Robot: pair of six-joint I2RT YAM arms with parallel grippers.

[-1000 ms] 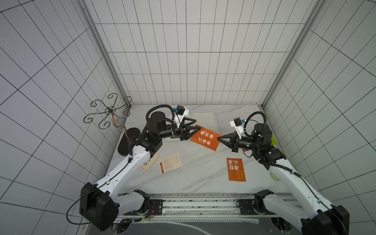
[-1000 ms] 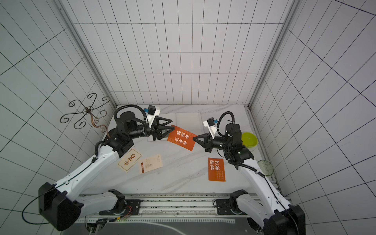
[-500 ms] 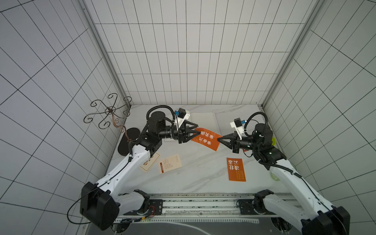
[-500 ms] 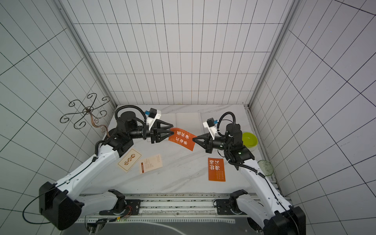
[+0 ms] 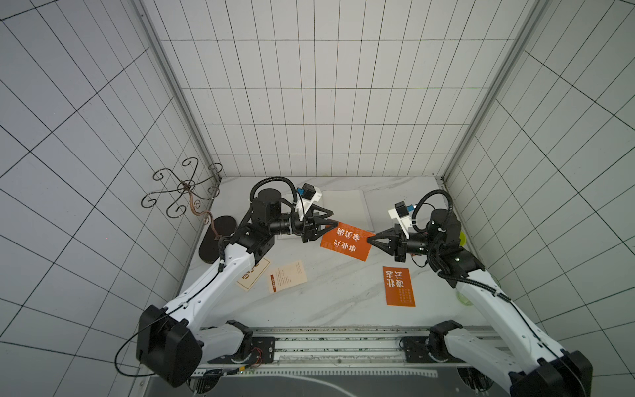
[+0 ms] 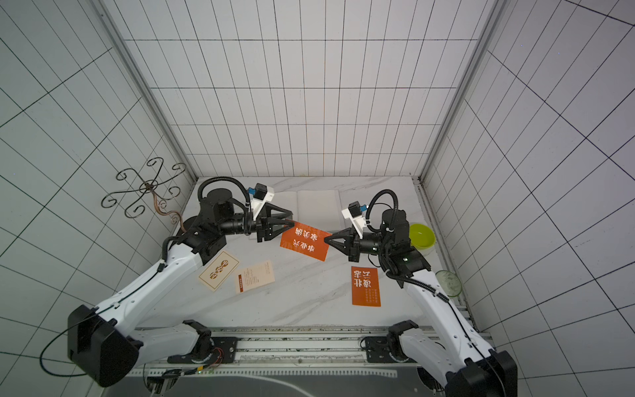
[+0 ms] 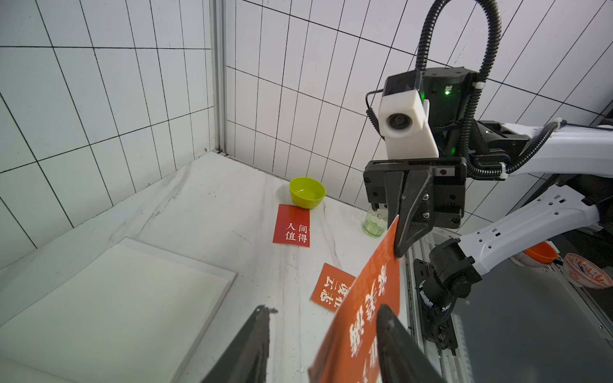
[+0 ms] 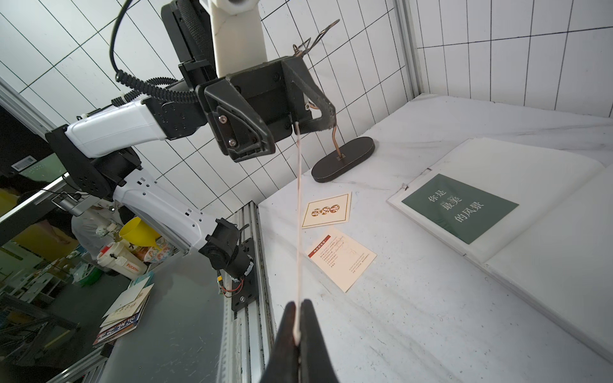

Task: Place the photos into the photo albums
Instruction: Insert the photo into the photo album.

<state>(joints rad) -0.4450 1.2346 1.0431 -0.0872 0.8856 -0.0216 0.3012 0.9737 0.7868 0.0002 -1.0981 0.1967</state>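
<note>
Gripping the orange card (image 5: pixel 347 242) aloft, right gripper (image 5: pixel 370 240) is clenched; left gripper (image 5: pixel 334 220) gapes around its opposite edge.

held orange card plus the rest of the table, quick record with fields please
held orange card: lifted off the table
right gripper: shut on one edge of it
left gripper: open, jaws either side of the opposite edge
photo album: open, dark green card on its page
lying flat: second orange card, cream cards, red card

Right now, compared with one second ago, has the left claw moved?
Yes, slightly: the left claw came toward the front rail, away from the open album.
</note>
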